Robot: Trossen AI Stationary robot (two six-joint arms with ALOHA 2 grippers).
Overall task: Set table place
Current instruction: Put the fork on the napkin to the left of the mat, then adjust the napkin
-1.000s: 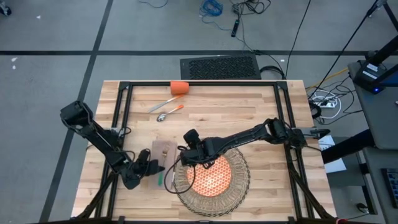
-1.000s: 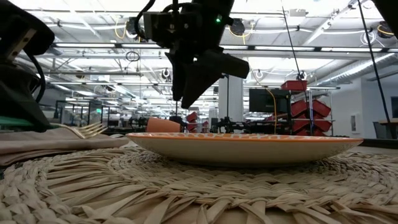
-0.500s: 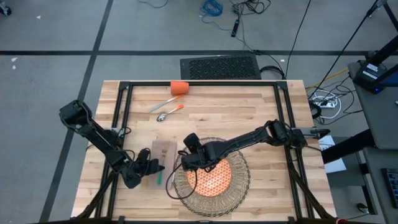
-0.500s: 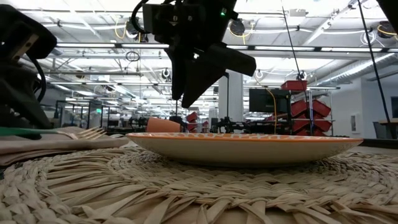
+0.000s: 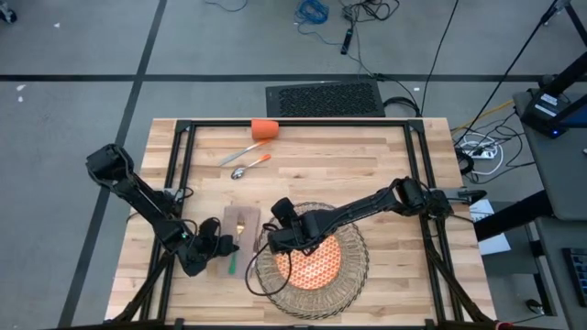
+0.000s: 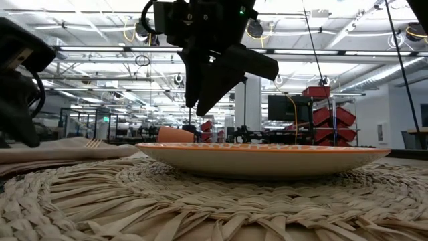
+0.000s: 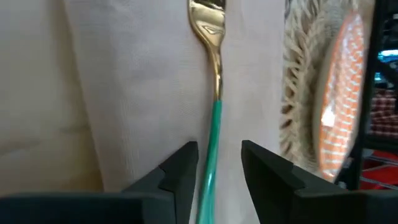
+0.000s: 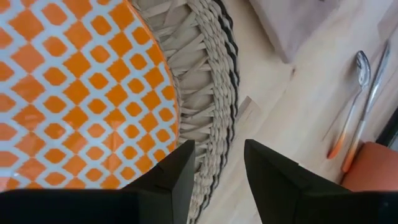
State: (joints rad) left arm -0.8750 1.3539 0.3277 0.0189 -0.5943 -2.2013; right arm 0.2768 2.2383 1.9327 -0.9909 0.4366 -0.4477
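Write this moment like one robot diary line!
left pincer: open around green-handled gold fork | fork: on beige cloth napkin | right pincer: open

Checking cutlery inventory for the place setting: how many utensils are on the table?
3. The fork lies on the napkin left of the placemat. The knife and spoon lie side by side near the cup. None seem hidden.

In the low view we see only part of the woven placemat, cut off at the bottom and sides, and the left claw runs off the left edge. The fork's green handle is visible between our left fingers. From above, the knife and spoon are too small to make out in detail.
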